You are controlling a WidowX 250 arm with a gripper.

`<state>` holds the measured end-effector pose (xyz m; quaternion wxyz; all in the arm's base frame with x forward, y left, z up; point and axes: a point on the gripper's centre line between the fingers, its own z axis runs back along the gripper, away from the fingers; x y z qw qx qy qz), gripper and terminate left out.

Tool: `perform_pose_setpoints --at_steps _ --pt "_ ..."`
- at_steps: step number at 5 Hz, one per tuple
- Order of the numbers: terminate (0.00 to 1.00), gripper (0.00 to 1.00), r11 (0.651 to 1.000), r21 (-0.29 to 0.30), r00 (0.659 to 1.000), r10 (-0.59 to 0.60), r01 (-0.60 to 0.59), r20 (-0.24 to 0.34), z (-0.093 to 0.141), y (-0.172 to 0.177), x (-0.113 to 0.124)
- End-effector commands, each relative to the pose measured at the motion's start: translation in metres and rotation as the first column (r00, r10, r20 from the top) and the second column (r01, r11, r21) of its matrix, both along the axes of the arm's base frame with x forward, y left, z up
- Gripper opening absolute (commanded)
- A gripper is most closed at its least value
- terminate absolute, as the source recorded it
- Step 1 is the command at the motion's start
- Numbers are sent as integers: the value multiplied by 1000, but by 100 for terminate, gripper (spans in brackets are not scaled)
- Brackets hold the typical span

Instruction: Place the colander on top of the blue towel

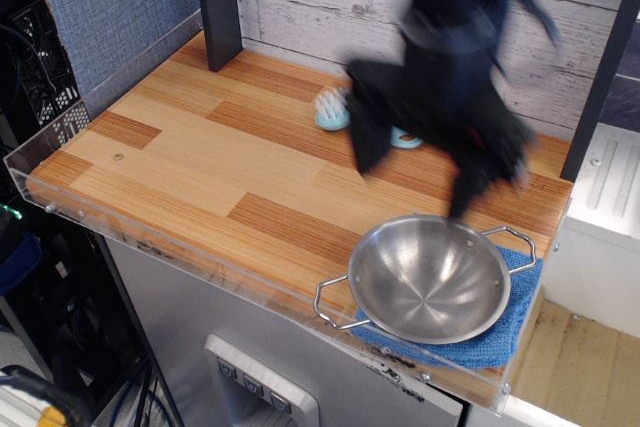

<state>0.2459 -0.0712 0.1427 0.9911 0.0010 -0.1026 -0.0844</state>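
Observation:
The colander (428,278), a shiny steel bowl with two wire loop handles, rests upright on the blue towel (505,327) at the table's front right corner. The towel shows under the bowl's right and front sides. My gripper (415,182) is blurred by motion, raised above the table behind the colander. Its two dark fingers (368,142) hang spread apart and hold nothing. It is clear of the colander.
A light-blue brush (330,107) lies at the back middle, partly hidden by the gripper. A clear plastic lip (150,242) runs along the table's front edge. A dark post (217,7) stands at the back left. The red ball is hidden.

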Motion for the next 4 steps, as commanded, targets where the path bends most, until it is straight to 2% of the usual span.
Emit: perform_pose_setpoints --at_steps 1,2,3,4 --pt "0 100 972 54 972 228 -231 48 29 89 -14" --pt "0 100 972 99 977 215 -213 -8 11 103 3" --pt "0 100 984 114 988 142 -135 -56 3 107 11" --pt "100 100 984 114 988 142 -135 -56 3 107 11"
